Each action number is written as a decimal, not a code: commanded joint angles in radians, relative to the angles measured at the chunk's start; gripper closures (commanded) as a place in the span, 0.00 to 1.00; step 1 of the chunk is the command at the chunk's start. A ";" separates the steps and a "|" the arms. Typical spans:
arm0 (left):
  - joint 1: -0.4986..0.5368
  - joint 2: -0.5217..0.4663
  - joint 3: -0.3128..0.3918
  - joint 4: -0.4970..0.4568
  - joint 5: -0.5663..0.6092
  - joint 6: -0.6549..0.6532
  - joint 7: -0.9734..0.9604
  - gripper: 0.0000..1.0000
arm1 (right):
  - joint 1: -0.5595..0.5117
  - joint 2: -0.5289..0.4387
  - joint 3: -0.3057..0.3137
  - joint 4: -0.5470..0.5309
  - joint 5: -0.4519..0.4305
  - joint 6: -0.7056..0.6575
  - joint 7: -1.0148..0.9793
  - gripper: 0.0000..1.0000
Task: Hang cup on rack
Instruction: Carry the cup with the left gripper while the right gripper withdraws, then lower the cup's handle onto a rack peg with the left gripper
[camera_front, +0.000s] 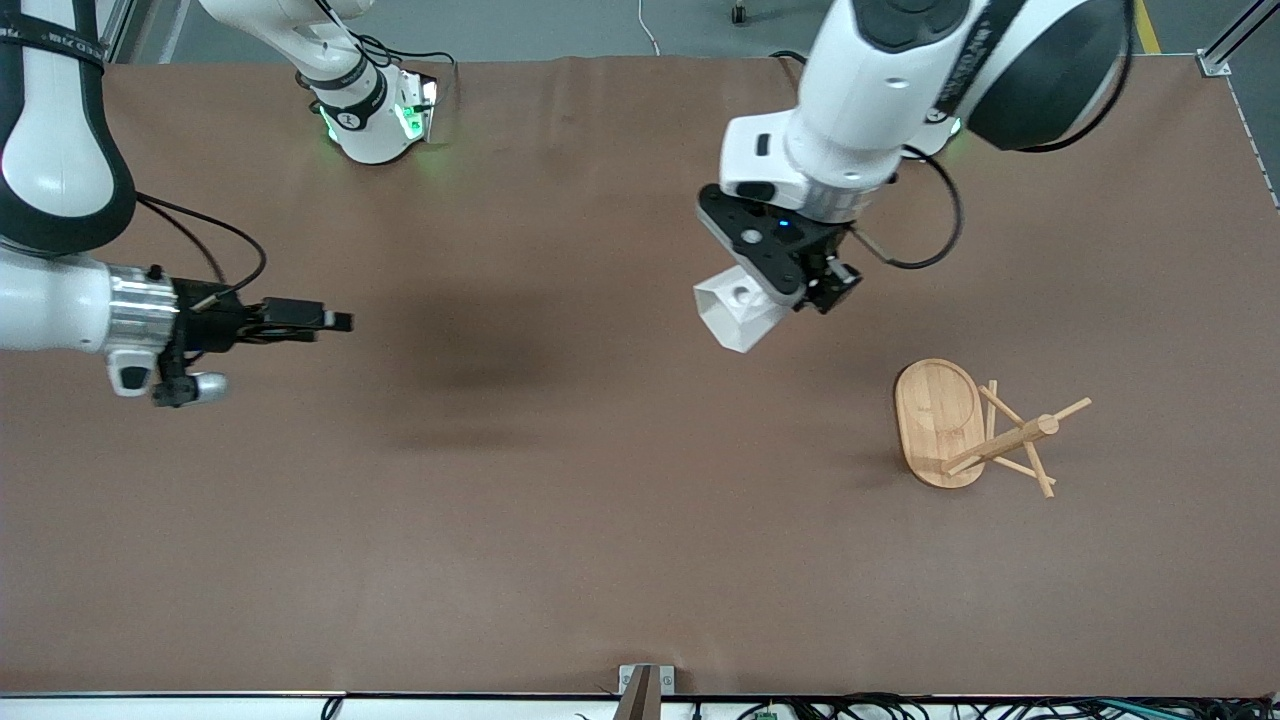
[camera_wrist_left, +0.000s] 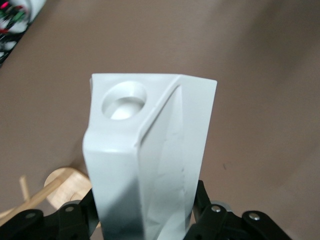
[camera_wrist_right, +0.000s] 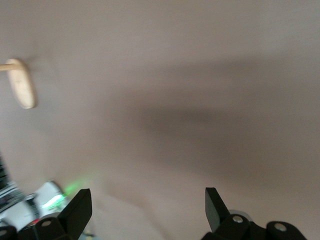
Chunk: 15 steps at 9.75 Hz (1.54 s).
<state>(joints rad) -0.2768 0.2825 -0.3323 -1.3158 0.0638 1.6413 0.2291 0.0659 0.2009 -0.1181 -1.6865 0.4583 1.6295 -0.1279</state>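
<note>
My left gripper (camera_front: 775, 290) is shut on the white faceted cup (camera_front: 738, 310) and holds it tilted in the air over the middle of the table. In the left wrist view the cup (camera_wrist_left: 150, 160) fills the middle, its handle hole facing the camera, with a finger on each side. The bamboo rack (camera_front: 945, 425) stands upright on its base on the table, toward the left arm's end and nearer the front camera than the cup; its post rises from the base and the pegs (camera_front: 1030, 440) branch off it. My right gripper (camera_front: 335, 321) is open and empty, moving fast at the right arm's end.
The brown table (camera_front: 560, 520) carries nothing else. A small metal bracket (camera_front: 645, 685) sits at the table's near edge. The rack's base also shows in the right wrist view (camera_wrist_right: 22, 85) and in the left wrist view (camera_wrist_left: 65, 182).
</note>
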 joint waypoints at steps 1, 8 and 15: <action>0.099 -0.009 -0.001 -0.028 -0.039 -0.015 -0.016 0.97 | -0.046 -0.070 0.015 0.010 -0.271 0.045 0.030 0.00; 0.221 -0.210 0.050 -0.441 -0.125 0.079 -0.063 0.97 | -0.129 -0.270 0.057 0.161 -0.498 -0.200 0.206 0.00; 0.323 -0.253 0.053 -0.729 -0.200 0.320 0.057 0.97 | -0.135 -0.261 0.071 0.199 -0.492 -0.217 0.131 0.00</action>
<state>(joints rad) 0.0288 0.0494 -0.2810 -1.9676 -0.1170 1.9125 0.2432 -0.0486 -0.0658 -0.0661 -1.5069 -0.0232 1.4265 0.0133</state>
